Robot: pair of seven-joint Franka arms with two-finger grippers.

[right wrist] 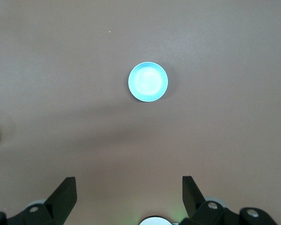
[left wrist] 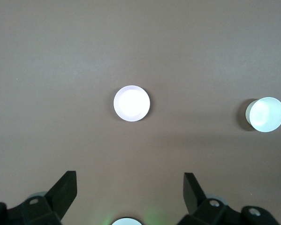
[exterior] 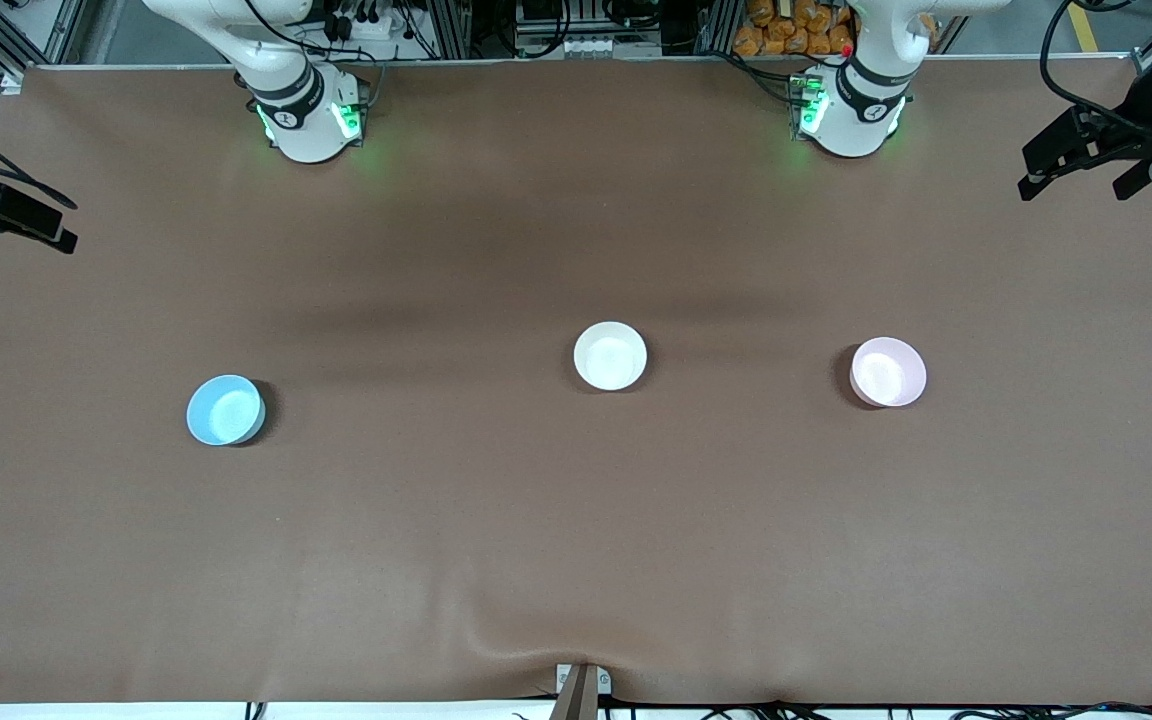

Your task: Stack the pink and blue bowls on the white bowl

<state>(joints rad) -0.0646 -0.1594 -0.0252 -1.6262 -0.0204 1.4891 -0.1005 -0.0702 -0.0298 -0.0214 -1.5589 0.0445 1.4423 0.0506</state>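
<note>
Three bowls stand apart on the brown table. The white bowl (exterior: 610,355) is in the middle. The blue bowl (exterior: 225,410) stands toward the right arm's end, a little nearer the front camera. The pink bowl (exterior: 887,372) stands toward the left arm's end. My left gripper (left wrist: 130,187) hangs open and empty high over the table, with the pink bowl (left wrist: 132,103) and the white bowl (left wrist: 267,115) far below. My right gripper (right wrist: 129,187) is likewise open and empty, high over the blue bowl (right wrist: 148,81). Both grippers show in the front view.
The two arm bases (exterior: 311,115) (exterior: 851,110) stand along the table's edge farthest from the front camera. My black grippers jut in at the right arm's end (exterior: 6,215) and at the left arm's end (exterior: 1086,150). The brown table cover (exterior: 576,560) wrinkles near the front camera.
</note>
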